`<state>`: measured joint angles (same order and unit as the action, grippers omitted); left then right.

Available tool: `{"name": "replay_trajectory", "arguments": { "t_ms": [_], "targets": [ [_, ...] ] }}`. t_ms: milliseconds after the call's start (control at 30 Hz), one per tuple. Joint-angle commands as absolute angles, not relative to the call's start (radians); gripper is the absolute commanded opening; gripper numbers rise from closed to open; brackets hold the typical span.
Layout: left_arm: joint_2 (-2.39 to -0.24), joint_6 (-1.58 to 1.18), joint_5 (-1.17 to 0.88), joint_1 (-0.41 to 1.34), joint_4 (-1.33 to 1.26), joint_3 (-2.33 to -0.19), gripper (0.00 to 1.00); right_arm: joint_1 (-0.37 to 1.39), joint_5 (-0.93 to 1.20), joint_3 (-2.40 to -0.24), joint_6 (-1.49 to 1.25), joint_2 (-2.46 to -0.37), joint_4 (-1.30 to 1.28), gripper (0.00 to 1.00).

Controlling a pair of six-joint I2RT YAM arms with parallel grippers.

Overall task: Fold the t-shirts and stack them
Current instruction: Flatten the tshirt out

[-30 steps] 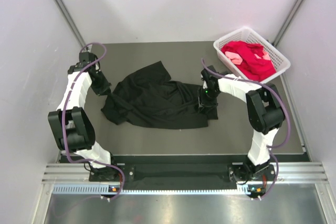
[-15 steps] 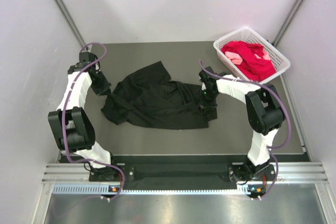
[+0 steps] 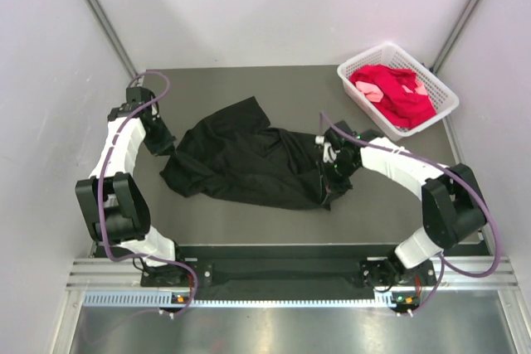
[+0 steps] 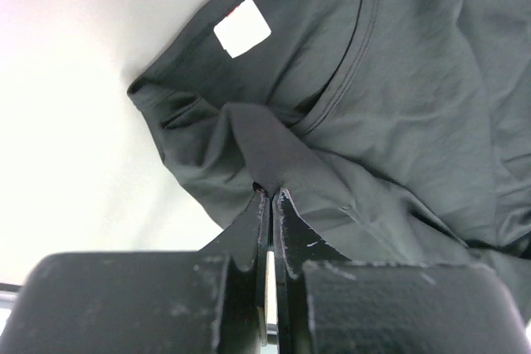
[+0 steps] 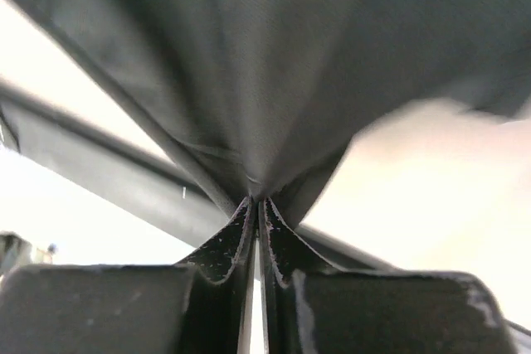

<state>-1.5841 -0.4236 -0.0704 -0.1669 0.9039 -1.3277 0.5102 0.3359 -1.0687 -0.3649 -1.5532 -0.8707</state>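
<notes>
The black t-shirt [image 3: 241, 159] lies crumpled in the middle of the table. My left gripper [image 3: 167, 146] is shut on a fold at its left edge, near the collar and a white label [image 4: 241, 27]; in the left wrist view the cloth [image 4: 398, 122] rises from the pinched tips [image 4: 272, 192]. My right gripper [image 3: 327, 175] is shut on the shirt's right edge, and the fabric [image 5: 274, 64] hangs taut from the closed tips [image 5: 255, 199]. Red t-shirts [image 3: 392, 89] with a pale pink one [image 3: 371, 94] are heaped in the basket.
The white lattice basket [image 3: 446, 108] stands at the back right corner of the dark table [image 3: 274, 89]. Pale walls enclose the table on the left, the back and the right. Both arm bases sit on the metal rail at the near edge.
My right gripper closed on the black shirt's right edge and drew it slightly toward the near side, its elbow swinging out to the right. The left gripper stayed shut and barely moved.
</notes>
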Motion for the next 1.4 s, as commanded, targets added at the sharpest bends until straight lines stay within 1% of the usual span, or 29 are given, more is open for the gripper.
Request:
{"name": "replay_trajectory", "arguments": {
  "t_ms": [0, 133, 233, 267, 400, 433, 467, 600, 633, 733, 800, 867, 933, 1033, 1067, 1133, 1167, 1200, 1267, 1367],
  "targets": [
    [-1.532, -0.411, -0.066, -0.169, 0.894, -1.305, 0.00, 0.554, 0.497, -0.993, -0.305, -1.508, -0.894, 0.04],
    [-1.514, -0.408, -0.069, -0.169, 0.897, -1.287, 0.00, 0.554, 0.514, -0.905, -0.336, -1.497, -0.815, 0.12],
    [-1.511, -0.407, -0.075, -0.169, 0.910, -1.285, 0.00, 0.554, 0.522, -0.899, -0.371, -1.509, -0.798, 0.15],
    [-1.508, -0.405, -0.075, -0.170, 0.913, -1.289, 0.00, 0.554, 0.522, -0.900, -0.385, -1.503, -0.798, 0.17],
    [-1.490, -0.399, -0.067, -0.169, 0.911, -1.279, 0.00, 0.549, 0.437, -0.885, -0.495, -1.444, -0.798, 0.26],
    [-1.488, -0.399, -0.071, -0.169, 0.911, -1.276, 0.00, 0.543, 0.425, -0.871, -0.559, -1.422, -0.789, 0.29],
    [-1.489, -0.400, -0.075, -0.169, 0.910, -1.270, 0.00, 0.538, 0.416, -0.855, -0.589, -1.414, -0.761, 0.35],
    [-1.490, -0.402, -0.098, -0.167, 0.907, -1.253, 0.00, 0.520, 0.393, -0.778, -0.693, -1.396, -0.707, 0.46],
    [-1.483, -0.403, -0.101, -0.169, 0.907, -1.243, 0.00, 0.517, 0.397, -0.766, -0.750, -1.385, -0.684, 0.50],
    [-1.468, -0.405, -0.101, -0.167, 0.899, -1.217, 0.00, 0.517, 0.388, -0.735, -0.894, -1.344, -0.629, 0.53],
    [-1.456, -0.410, -0.100, -0.167, 0.896, -1.206, 0.00, 0.517, 0.344, -0.710, -0.981, -1.281, -0.617, 0.59],
    [-1.434, -0.425, -0.106, -0.167, 0.884, -1.180, 0.00, 0.517, 0.273, -0.683, -1.125, -1.231, -0.588, 0.63],
    [-1.414, -0.439, -0.109, -0.167, 0.856, -1.152, 0.00, 0.517, 0.235, -0.621, -1.249, -1.168, -0.542, 0.63],
    [-1.407, -0.454, -0.117, -0.166, 0.844, -1.132, 0.00, 0.518, 0.216, -0.566, -1.357, -1.154, -0.513, 0.60],
    [-1.407, -0.454, -0.121, -0.167, 0.835, -1.128, 0.00, 0.525, 0.221, -0.557, -1.380, -1.161, -0.512, 0.57],
    [-1.417, -0.454, -0.127, -0.166, 0.839, -1.127, 0.00, 0.540, 0.222, -0.545, -1.437, -1.172, -0.505, 0.55],
    [-1.422, -0.453, -0.129, -0.166, 0.839, -1.131, 0.00, 0.546, 0.209, -0.546, -1.454, -1.172, -0.499, 0.50],
    [-1.425, -0.448, -0.130, -0.166, 0.839, -1.131, 0.00, 0.554, 0.198, -0.554, -1.466, -1.177, -0.506, 0.49],
    [-1.430, -0.443, -0.129, -0.166, 0.838, -1.132, 0.00, 0.566, 0.170, -0.560, -1.486, -1.186, -0.531, 0.47],
    [-1.428, -0.445, -0.138, -0.166, 0.835, -1.129, 0.00, 0.575, 0.196, -0.528, -1.532, -1.198, -0.489, 0.46]
  ]
}}
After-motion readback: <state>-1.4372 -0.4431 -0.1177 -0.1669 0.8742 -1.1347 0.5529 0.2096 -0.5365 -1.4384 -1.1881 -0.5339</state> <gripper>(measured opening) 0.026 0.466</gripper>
